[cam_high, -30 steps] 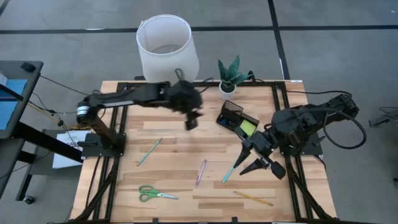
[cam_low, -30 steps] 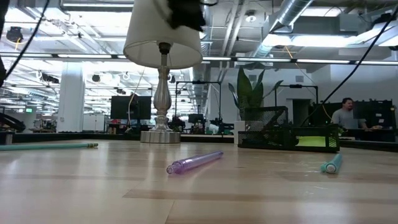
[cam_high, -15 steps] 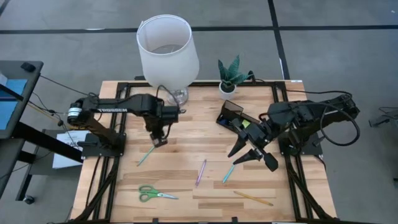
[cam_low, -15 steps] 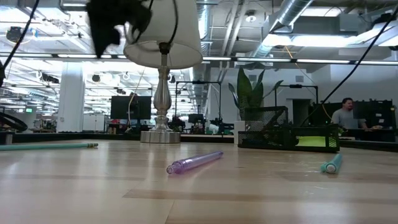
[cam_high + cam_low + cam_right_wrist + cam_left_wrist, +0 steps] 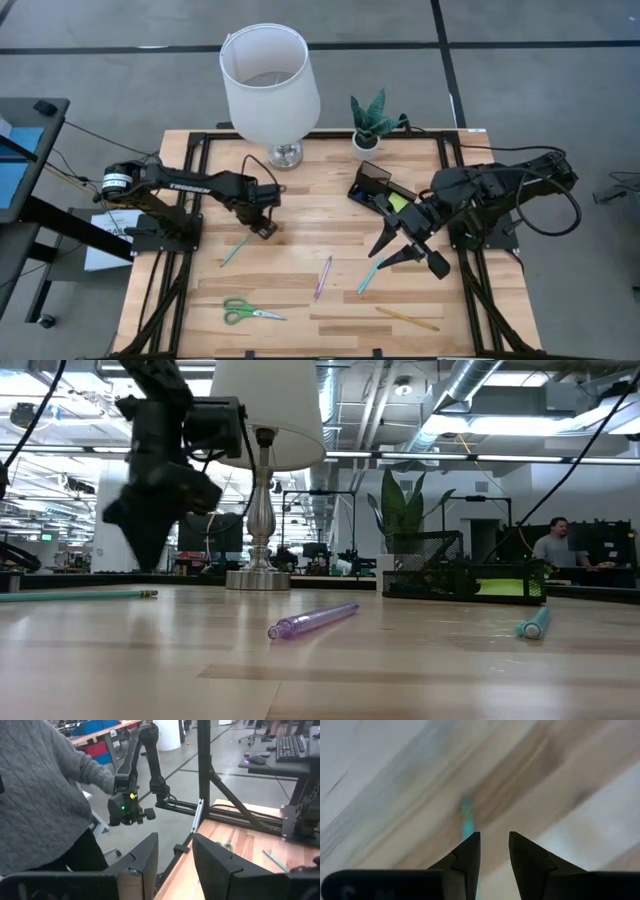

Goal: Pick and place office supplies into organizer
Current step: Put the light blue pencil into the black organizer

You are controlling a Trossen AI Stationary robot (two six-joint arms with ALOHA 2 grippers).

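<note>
Left gripper [image 5: 265,226] is low over the table just above the upper end of a teal pencil [image 5: 240,244]; fingers stand a narrow gap apart with nothing between them, the pencil showing blurred past the fingertips [image 5: 470,845] in the wrist view. Right gripper [image 5: 400,247] hangs parted and empty high above a teal pen [image 5: 369,274], next to the organizer [image 5: 378,190]. Organizer sits at the table's back right with a lime sticky-note pad [image 5: 398,205] inside; its other contents too small to tell. Loose on the wood: one purple pen [image 5: 323,277], one yellow pencil [image 5: 407,319], one pair of green-handled scissors [image 5: 248,312]. Lamp [image 5: 266,85] and potted plant [image 5: 369,123] at the back edge. Right wrist view catches a person's grey sleeve [image 5: 45,785] beyond the table.
</note>
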